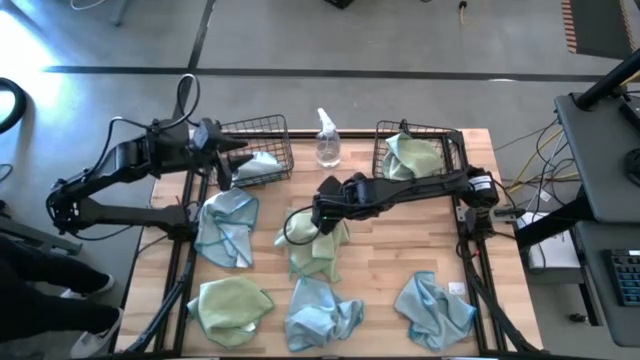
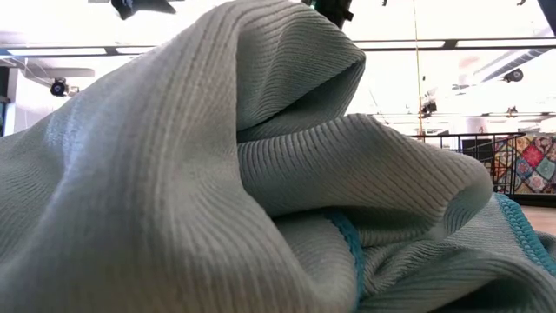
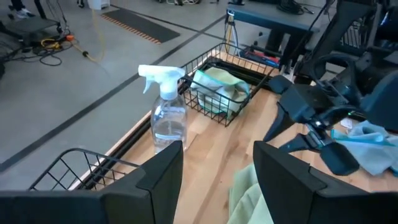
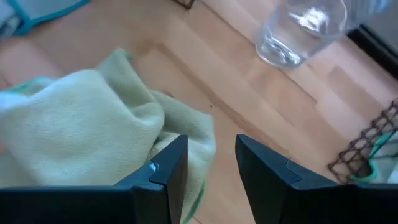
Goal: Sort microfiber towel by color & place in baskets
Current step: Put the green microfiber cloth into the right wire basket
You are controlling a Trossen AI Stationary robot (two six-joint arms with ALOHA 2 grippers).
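Two black wire baskets stand at the table's far edge. The left basket [image 1: 262, 128] holds a light blue towel [image 1: 258, 166]; the right basket [image 1: 440, 131] holds a yellow-green towel [image 1: 412, 156]. Loose on the table lie blue towels [image 1: 228, 228], [image 1: 320, 312], [image 1: 435, 306] and green towels [image 1: 315, 248], [image 1: 232, 305]. My left gripper [image 1: 228, 152] hovers open over the left basket. My right gripper [image 1: 325, 203] is open above the far edge of the middle green towel [image 4: 81, 130], fingers slanting down, nothing between them. A blue towel [image 2: 217, 174] fills the low view.
A clear spray bottle [image 1: 327, 140] stands between the two baskets, just beyond my right gripper [image 4: 211, 168]; it also shows in the right wrist view [image 4: 305, 31]. Black frame rails [image 1: 185, 260] run along the table's left and right sides. Bare wood lies between the towels.
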